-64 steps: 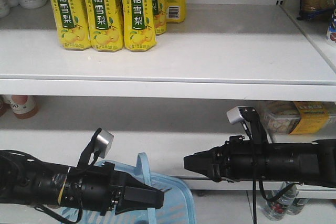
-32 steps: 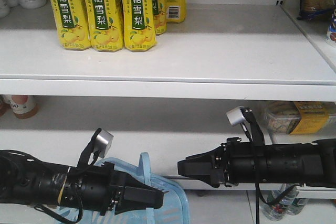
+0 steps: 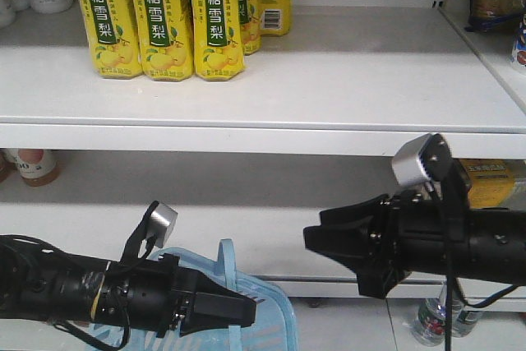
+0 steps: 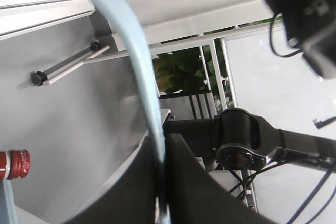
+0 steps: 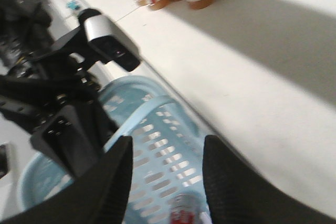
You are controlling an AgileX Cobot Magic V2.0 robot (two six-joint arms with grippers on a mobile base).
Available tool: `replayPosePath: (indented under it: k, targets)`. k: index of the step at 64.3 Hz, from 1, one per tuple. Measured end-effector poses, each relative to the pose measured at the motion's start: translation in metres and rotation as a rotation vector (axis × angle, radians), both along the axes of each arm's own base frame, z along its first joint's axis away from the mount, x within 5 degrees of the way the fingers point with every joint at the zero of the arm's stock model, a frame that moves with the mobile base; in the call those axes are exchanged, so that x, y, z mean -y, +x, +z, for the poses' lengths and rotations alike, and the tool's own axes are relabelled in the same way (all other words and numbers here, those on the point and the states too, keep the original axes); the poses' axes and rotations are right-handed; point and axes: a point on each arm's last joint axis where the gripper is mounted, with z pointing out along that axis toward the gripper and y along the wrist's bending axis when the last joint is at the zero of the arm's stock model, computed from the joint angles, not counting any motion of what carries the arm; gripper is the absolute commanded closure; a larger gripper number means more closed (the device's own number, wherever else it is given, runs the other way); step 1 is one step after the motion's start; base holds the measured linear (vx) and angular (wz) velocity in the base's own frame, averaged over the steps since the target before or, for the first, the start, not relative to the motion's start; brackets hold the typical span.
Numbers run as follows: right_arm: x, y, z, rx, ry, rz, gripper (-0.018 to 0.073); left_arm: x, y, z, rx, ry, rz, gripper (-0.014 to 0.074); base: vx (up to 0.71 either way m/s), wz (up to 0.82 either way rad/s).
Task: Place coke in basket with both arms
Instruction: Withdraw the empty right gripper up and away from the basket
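Right gripper [image 3: 316, 240] has lifted and tilted, jaws parted, empty.
Left gripper [image 3: 246, 311] pinches the basket [image 3: 275, 314] handle; coke [image 5: 181, 214] inside.

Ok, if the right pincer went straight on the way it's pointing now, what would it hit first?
Most likely the basket: its slotted wall fills the gap between the open right pincer fingers in the wrist view. The left pincer, gripping the basket's handle, sits just beyond. Depth is hard to judge.

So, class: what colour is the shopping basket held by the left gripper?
Light blue. The basket shows best in the right wrist view, slotted sides visible.
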Motion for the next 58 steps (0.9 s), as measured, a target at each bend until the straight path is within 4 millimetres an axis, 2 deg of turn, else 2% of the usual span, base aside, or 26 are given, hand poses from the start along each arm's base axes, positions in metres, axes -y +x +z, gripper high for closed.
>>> replayPosePath:
  k: [13, 21, 58]
  targets:
    - [0.028, -0.016, 0.036, 0.200, -0.121, -0.290, 0.0246, 0.000, 0.000, 0.000, 0.000, 0.000, 0.000, 0.0603, 0.00, 0.00]
    - [0.042, -0.026, 0.052, 0.310, -0.178, -0.409, 0.0246, 0.000, 0.000, 0.000, 0.000, 0.000, 0.000, 0.0603, 0.00, 0.00]
    - [0.065, -0.040, 0.075, 0.484, -0.226, -0.635, 0.0246, 0.000, 0.000, 0.000, 0.000, 0.001, 0.000, 0.0603, 0.00, 0.00]
